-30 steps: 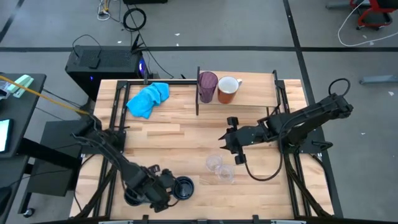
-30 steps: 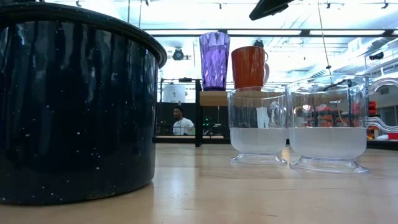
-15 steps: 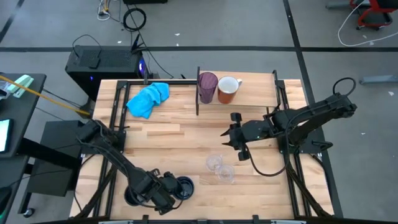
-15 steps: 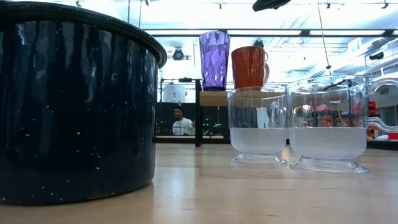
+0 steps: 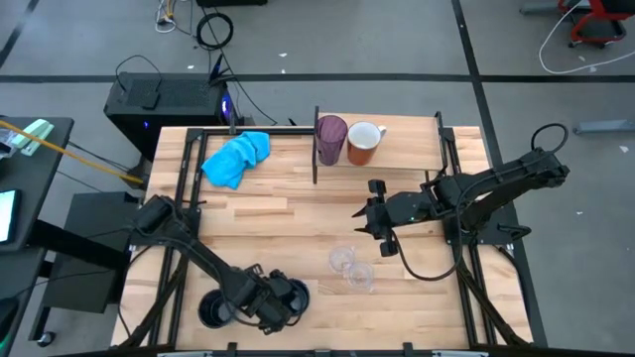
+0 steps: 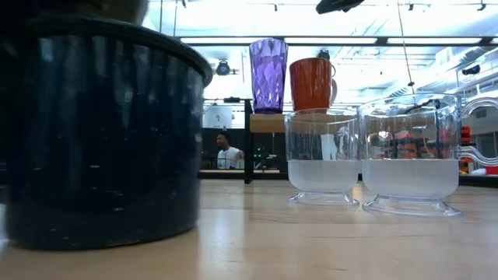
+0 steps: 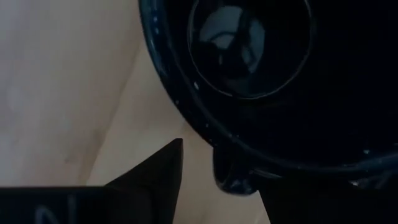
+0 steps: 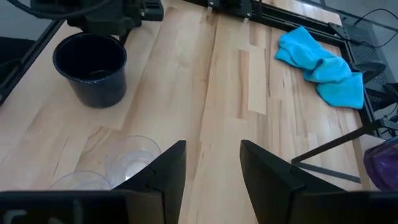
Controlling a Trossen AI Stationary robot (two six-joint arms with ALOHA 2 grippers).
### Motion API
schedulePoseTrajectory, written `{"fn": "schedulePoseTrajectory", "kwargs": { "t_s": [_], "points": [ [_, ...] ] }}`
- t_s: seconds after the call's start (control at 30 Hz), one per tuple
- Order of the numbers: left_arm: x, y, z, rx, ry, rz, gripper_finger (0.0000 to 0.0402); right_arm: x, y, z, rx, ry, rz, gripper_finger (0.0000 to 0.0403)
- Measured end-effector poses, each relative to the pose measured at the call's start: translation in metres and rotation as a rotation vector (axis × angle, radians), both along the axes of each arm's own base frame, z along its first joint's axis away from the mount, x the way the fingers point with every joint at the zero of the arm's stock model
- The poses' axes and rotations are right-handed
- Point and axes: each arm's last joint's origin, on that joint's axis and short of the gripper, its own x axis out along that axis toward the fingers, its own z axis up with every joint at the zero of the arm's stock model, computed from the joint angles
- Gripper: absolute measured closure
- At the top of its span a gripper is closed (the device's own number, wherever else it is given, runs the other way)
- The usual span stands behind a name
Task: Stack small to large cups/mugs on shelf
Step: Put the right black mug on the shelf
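Note:
A purple tumbler (image 5: 331, 139) and an orange mug (image 5: 363, 142) stand on the wooden shelf (image 5: 402, 149) at the far edge. Two clear cups (image 5: 341, 260) (image 5: 360, 276) stand on the table near the front. One black mug (image 5: 212, 309) stands at the front left. A second black mug (image 5: 296, 291) stands to its right. My left gripper (image 5: 278, 298) hangs open over this second mug. Its handle (image 7: 233, 174) lies beside the one finger (image 7: 158, 171) that shows. My right gripper (image 5: 365, 220) is open and empty above mid-table. My left gripper comes at the second black mug from above, at the handle side. One finger stands a little apart from the handle (image 7: 233, 174); the other finger is lost against the dark mug. I cannot tell whether the gripper touches the mug.
A bright blue cloth (image 5: 236, 157) lies at the far left of the table. Dark upright panels (image 5: 316, 147) bound the shelf. The two clear cups also show in the right wrist view (image 8: 134, 158), between the arms. A person (image 6: 226, 152) sits in the room behind.
My left gripper has gone toward the table's right edge, off the front-left black mug and over the second one. The front-left mug now shows uncovered. The second mug looks blurred and slightly shifted in the low view. My right gripper has drawn back a little toward the far right.

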Motion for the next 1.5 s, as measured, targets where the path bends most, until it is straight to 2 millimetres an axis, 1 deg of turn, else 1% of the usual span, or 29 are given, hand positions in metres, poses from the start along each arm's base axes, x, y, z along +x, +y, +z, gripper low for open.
{"fn": "schedulePoseTrajectory", "kwargs": {
  "t_s": [0.17,0.33,0.47,0.63,0.93,1.1,1.5],
  "points": [
    [0.005,0.006,0.0,0.024,-0.015,-0.01,0.0227,0.0,0.0,-0.001,0.001,0.007,-0.002,0.0245],
    [0.009,0.013,0.0,0.067,-0.042,0.001,0.0255,0.0,0.0,-0.001,0.0,0.008,-0.002,0.0245],
    [0.015,0.022,0.0,0.12,-0.07,-0.002,0.0277,-0.001,0.0,-0.002,-0.005,0.024,-0.003,0.0245],
    [0.023,0.033,0.0,0.162,-0.083,-0.02,0.0293,-0.003,-0.001,-0.003,-0.008,0.045,-0.005,0.0245],
    [0.035,0.056,0.001,0.265,-0.108,-0.037,0.0303,-0.003,-0.001,-0.004,-0.008,0.046,-0.006,0.0245],
    [0.04,0.068,0.001,0.311,-0.097,-0.07,0.0305,-0.003,-0.001,-0.004,-0.006,0.046,-0.007,0.0245],
    [0.05,0.099,0.002,0.412,-0.071,-0.063,0.0311,-0.003,-0.001,-0.004,-0.007,0.05,-0.008,0.0245]
  ]
}}
